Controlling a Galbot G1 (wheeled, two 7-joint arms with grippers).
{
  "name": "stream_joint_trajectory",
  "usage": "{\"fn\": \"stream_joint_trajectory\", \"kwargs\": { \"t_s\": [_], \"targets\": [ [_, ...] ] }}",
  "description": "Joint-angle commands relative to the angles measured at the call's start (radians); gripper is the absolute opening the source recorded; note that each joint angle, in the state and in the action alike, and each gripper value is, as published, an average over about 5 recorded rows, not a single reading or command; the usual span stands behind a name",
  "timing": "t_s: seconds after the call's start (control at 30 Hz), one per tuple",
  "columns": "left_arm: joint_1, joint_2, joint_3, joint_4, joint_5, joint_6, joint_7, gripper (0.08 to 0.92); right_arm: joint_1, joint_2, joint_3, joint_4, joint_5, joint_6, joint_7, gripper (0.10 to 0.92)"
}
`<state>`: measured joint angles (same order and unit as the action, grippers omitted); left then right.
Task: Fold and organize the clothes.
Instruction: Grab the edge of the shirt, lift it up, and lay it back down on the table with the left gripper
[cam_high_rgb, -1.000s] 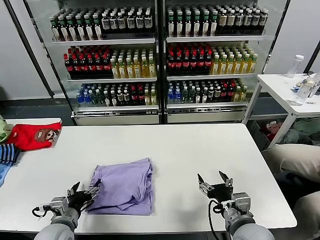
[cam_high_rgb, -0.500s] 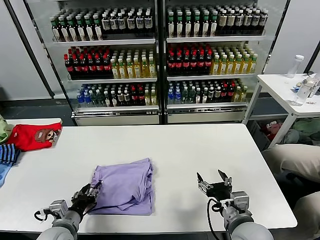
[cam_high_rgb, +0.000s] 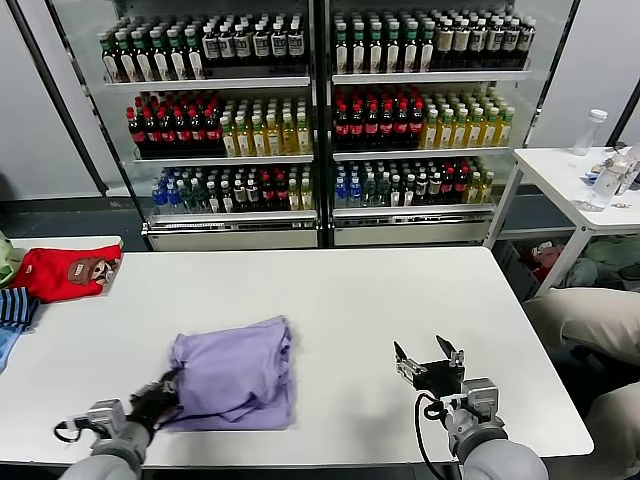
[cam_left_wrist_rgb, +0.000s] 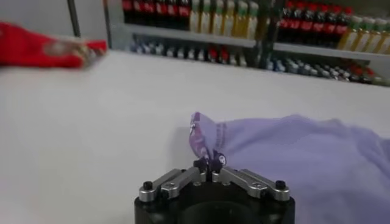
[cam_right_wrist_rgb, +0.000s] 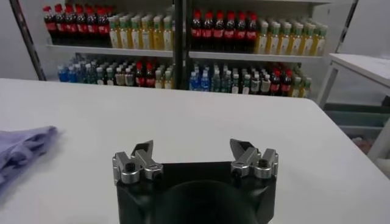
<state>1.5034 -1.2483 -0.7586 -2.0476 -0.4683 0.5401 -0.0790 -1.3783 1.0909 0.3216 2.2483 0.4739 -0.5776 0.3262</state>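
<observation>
The clothes, a folded lavender-purple T-shirt (cam_high_rgb: 232, 375), lie on the white table (cam_high_rgb: 350, 300) near its front edge, left of centre. My left gripper (cam_high_rgb: 165, 392) is shut on the shirt's left edge. In the left wrist view the pinched fabric (cam_left_wrist_rgb: 204, 137) stands up in a small peak above the left gripper (cam_left_wrist_rgb: 208, 164), and the rest of the shirt (cam_left_wrist_rgb: 304, 164) spreads away beyond it. My right gripper (cam_high_rgb: 428, 362) hovers over bare table to the right of the shirt, open and holding nothing; the right wrist view shows the right gripper (cam_right_wrist_rgb: 194, 152) with its jaws wide apart.
A red garment with a brown cartoon face (cam_high_rgb: 68, 270) and a blue striped cloth (cam_high_rgb: 14, 310) lie at the table's far left. Drink coolers (cam_high_rgb: 320, 120) stand behind the table. A small white side table (cam_high_rgb: 585, 185) with a bottle stands at the right.
My left gripper has shut on the shirt's left edge and drawn it left, sliding the whole shirt a little leftward. The right arm has stayed put.
</observation>
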Motion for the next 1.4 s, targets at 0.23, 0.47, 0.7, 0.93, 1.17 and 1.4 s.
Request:
{"fn": "stream_joint_trajectory", "kwargs": {
  "t_s": [0.23, 0.47, 0.7, 0.93, 1.17, 1.4],
  "targets": [
    [0.015, 0.288, -0.528, -0.039, 0.083, 0.040, 0.194, 0.090, 0.032, 0.012, -0.014, -0.019, 0.002, 0.000, -0.005, 0.823],
    [0.000, 0.075, -0.058, -0.239, 0.139, 0.042, 0.181, 0.090, 0.027, 0.010, -0.014, -0.022, -0.001, 0.000, -0.004, 0.823],
    [-0.007, -0.201, 0.543, -0.296, 0.286, 0.037, 0.138, 0.090, 0.009, 0.010, -0.009, -0.020, -0.008, 0.000, -0.002, 0.823],
    [-0.137, -0.346, 0.627, -0.063, 0.356, -0.073, 0.116, 0.090, -0.003, 0.006, -0.007, -0.006, -0.016, 0.000, -0.003, 0.823],
    [-0.216, -0.336, 0.575, -0.036, 0.322, -0.162, 0.075, 0.228, 0.014, -0.017, 0.005, 0.002, -0.010, 0.000, -0.007, 0.823],
    [-0.169, -0.147, 0.293, -0.142, 0.374, -0.353, 0.135, 0.427, 0.086, -0.027, -0.011, -0.039, 0.006, 0.003, -0.035, 0.823]
  ]
}}
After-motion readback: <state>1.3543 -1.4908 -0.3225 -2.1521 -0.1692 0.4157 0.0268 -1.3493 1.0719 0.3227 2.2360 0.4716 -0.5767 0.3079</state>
